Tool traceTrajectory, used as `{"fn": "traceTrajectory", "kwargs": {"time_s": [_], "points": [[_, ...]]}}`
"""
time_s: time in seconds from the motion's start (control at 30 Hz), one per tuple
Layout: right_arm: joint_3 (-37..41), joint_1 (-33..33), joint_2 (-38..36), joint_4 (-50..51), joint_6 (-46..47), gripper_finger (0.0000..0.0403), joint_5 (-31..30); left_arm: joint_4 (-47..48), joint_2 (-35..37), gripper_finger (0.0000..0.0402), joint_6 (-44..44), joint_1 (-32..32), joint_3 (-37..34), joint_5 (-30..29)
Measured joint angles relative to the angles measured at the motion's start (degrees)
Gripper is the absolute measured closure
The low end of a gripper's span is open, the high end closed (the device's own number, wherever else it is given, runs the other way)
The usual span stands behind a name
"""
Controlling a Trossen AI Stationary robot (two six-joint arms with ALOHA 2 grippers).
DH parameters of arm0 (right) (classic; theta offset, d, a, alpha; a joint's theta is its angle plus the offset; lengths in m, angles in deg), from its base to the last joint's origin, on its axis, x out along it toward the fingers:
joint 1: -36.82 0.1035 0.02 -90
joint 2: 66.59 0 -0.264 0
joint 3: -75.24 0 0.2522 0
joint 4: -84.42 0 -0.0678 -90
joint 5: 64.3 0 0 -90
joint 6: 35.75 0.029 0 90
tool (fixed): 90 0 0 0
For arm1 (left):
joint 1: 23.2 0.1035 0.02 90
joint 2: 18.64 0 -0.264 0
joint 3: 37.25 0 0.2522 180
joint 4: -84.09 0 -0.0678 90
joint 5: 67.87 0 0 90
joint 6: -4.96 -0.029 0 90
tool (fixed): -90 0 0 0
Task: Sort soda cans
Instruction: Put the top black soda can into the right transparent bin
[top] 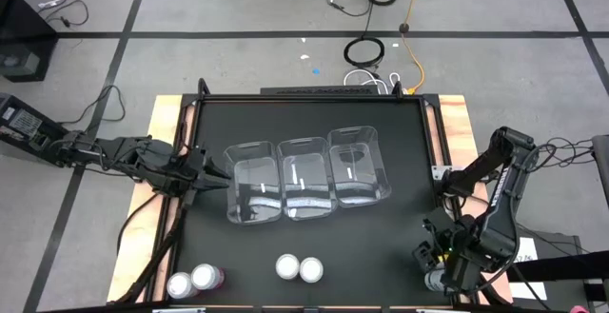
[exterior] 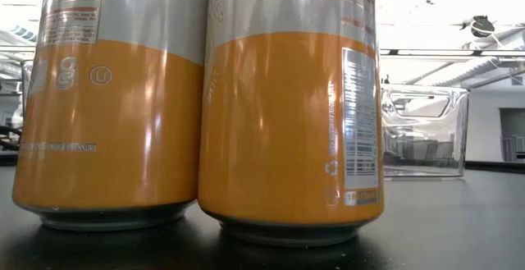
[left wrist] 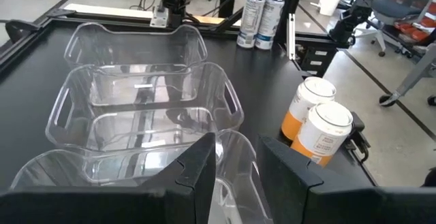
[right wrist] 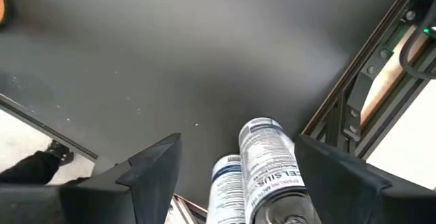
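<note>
- Tools: my right tool (right wrist: 235,166) stands spread above two grey metal cans (right wrist: 269,166); my left tool (left wrist: 235,159) hangs narrowly parted, holding nothing.
- Three clear plastic bins (top: 304,180) sit mid-bench, just beyond the left tool; two orange metal cans (left wrist: 320,118) stand beside them.

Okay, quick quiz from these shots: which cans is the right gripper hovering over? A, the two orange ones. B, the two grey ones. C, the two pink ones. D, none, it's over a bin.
B: in the right wrist view the right gripper stands open over the two grey cans at the table's edge, while the orange cans sit mid-table at the front.
</note>
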Motion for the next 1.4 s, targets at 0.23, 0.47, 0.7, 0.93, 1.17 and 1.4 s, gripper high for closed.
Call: {"fn": "traceTrajectory", "kwargs": {"time_s": [0.23,0.47,0.7,0.93,1.17,1.4], "points": [[0.00,0.01,0.00,1.79,0.54,0.0126,0.32,0.02,0.00,0.0285,0.02,0.00,0.00,-0.15],[0.00,0.04,0.00,2.16,1.83,0.0123,4.85,0.03,0.01,0.0285,0.02,0.01,0.00,-0.24],[0.00,0.04,0.00,2.54,2.01,0.0064,4.91,0.04,0.00,0.0285,0.04,0.00,0.00,-0.24],[0.00,0.06,0.00,0.97,-0.49,0.0015,4.50,0.08,0.00,0.0285,0.08,0.01,0.00,-0.24],[0.00,0.05,-0.02,0.93,0.96,0.0012,4.75,0.10,0.00,0.0285,0.07,0.02,0.00,-0.24],[0.00,1.28,-0.02,1.76,5.91,0.0012,9.40,0.15,0.00,0.0285,0.04,0.02,0.00,-0.24]]}}
